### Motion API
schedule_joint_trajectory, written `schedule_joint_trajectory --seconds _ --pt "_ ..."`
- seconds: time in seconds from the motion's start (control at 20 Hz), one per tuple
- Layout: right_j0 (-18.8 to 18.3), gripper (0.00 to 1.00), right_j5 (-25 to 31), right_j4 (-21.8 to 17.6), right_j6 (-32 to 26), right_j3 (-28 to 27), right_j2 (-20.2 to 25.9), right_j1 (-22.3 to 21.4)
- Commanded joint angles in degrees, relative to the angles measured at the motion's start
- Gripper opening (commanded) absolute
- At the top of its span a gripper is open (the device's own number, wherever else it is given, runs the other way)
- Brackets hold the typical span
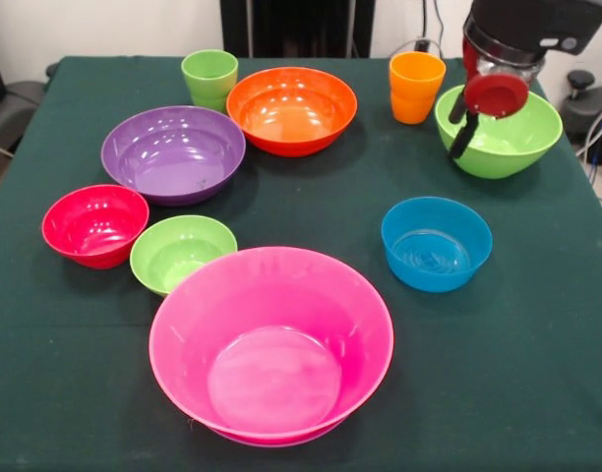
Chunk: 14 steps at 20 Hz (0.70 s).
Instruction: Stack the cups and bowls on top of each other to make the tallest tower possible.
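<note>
On the dark green table (537,324), each bowl and cup stands by itself. The huge pink bowl (271,344) is nearest and holds nothing. Behind it are a small lime green bowl (181,253), a red bowl (94,224), a purple bowl (173,152), a large orange bowl (292,109) and a blue bowl (436,243). A light green cup (210,78) and an orange cup (416,87) stand at the back. My gripper (458,128) hangs open at the left rim of the large lime green bowl (512,143), one finger (463,140) in front of the rim.
The table's right edge runs close to the large lime green bowl. Cables and dark equipment (586,108) lie beyond that edge. A dark chair (6,113) stands off the left side.
</note>
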Motion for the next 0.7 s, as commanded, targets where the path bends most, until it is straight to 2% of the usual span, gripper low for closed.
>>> schedule_joint_trajectory --seconds 0.05,0.3,0.45,0.7 --pt "1.2 1.0 1.3 -0.4 12.3 -4.5 3.2 6.6" --pt "1.9 1.0 2.1 1.1 14.0 -6.5 3.3 8.3" --pt "2.2 1.0 5.3 1.4 15.1 -8.5 2.9 9.1" --pt "3.5 1.0 6.6 2.6 16.5 -7.6 2.4 7.7"
